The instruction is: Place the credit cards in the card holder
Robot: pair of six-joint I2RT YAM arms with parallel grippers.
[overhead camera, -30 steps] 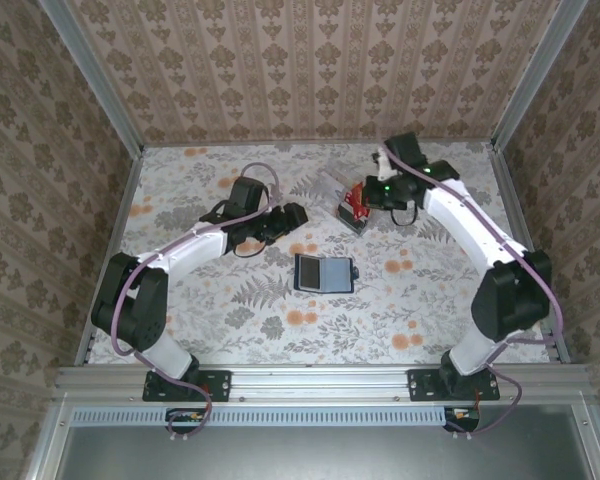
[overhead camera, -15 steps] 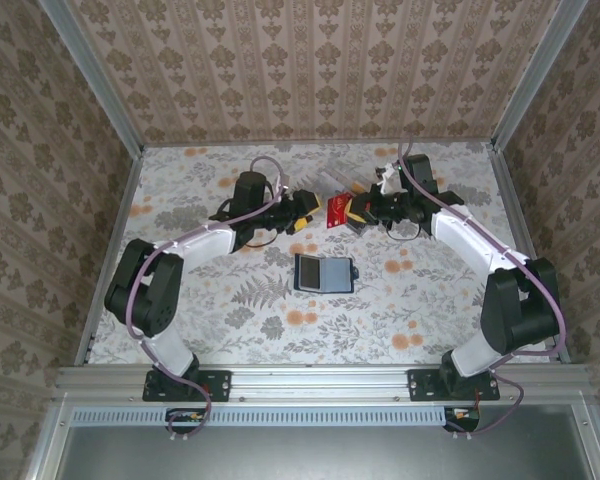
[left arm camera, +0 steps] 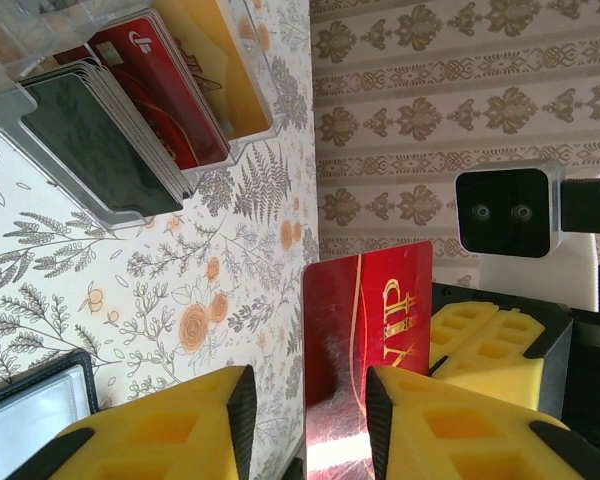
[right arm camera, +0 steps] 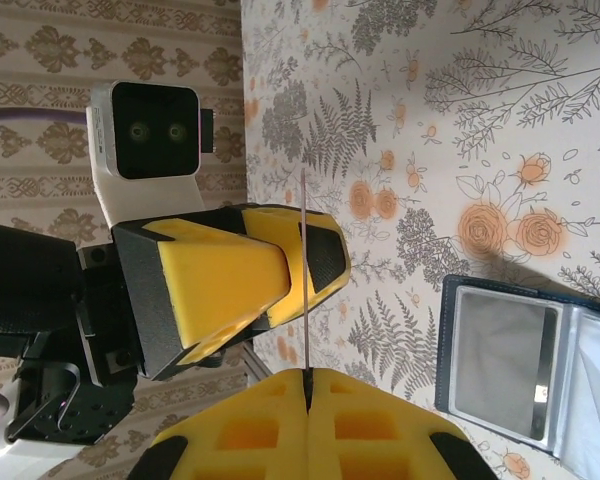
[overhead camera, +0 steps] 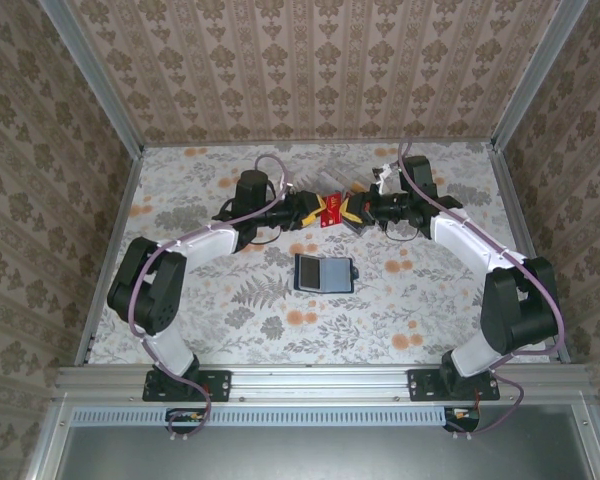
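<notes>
A red credit card [overhead camera: 330, 210] hangs in the air between the two grippers, above the table. My right gripper [right arm camera: 308, 385] is shut on its edge, and the card [right arm camera: 305, 270] shows there edge-on. My left gripper [left arm camera: 305, 425] is open around the card's [left arm camera: 365, 340] other end, which stands close to one of its yellow fingers [left arm camera: 460, 430]. The navy card holder [overhead camera: 325, 272] lies open on the table nearer the arms, its clear window [right arm camera: 500, 365] facing up. More cards, dark grey [left arm camera: 100, 145] and red [left arm camera: 165, 85], stand in a clear plastic box [left arm camera: 40, 130].
The floral table [overhead camera: 230, 300] is ringed by patterned walls with metal posts at the corners. The clear box sits just behind the meeting grippers. My left gripper [overhead camera: 305, 212] and right gripper [overhead camera: 357, 212] face each other at mid-table, well above the holder.
The right gripper drew the red card out of the box and carried it left. The left gripper swung right until its open jaws came around the card.
</notes>
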